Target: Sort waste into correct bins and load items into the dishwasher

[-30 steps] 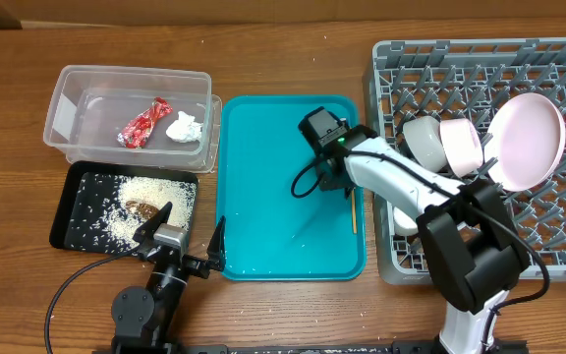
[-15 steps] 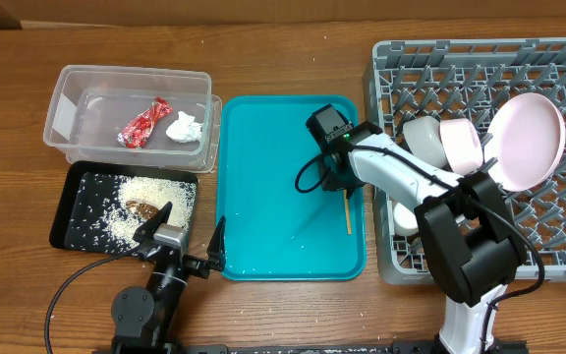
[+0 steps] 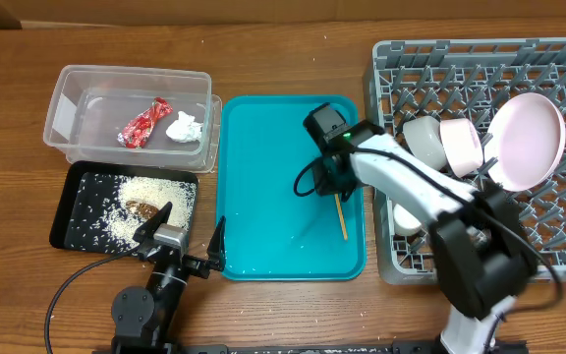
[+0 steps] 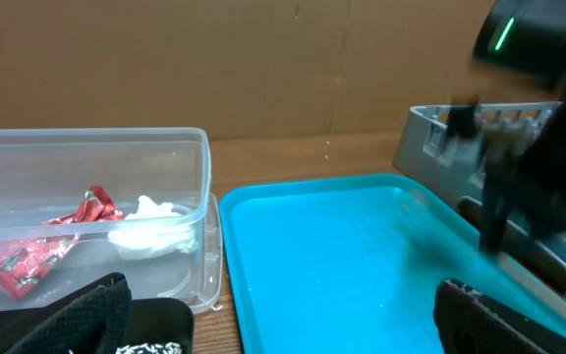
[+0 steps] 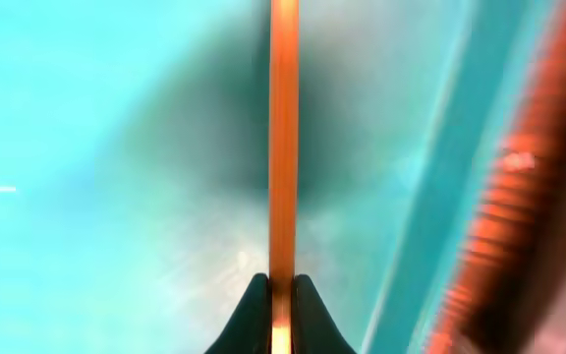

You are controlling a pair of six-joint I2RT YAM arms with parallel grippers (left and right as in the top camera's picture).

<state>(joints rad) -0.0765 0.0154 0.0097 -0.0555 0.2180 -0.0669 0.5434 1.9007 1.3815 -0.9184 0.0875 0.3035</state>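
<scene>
My right gripper is over the right side of the teal tray and is shut on a wooden chopstick; in the right wrist view the chopstick runs straight out between the fingertips. The grey dish rack holds a white bowl, a pink bowl and a pink plate. The clear tub holds the red wrapper and white tissue. The black tray holds rice scraps. My left gripper is open at the table's front.
In the left wrist view the clear tub with wrapper and tissue lies left, the teal tray ahead, and the rack's corner right. Bare wooden table lies beyond the tray.
My right gripper has shifted slightly left and up over the teal tray, and the chopstick it holds has swung a little leftward. The left arm has not moved.
</scene>
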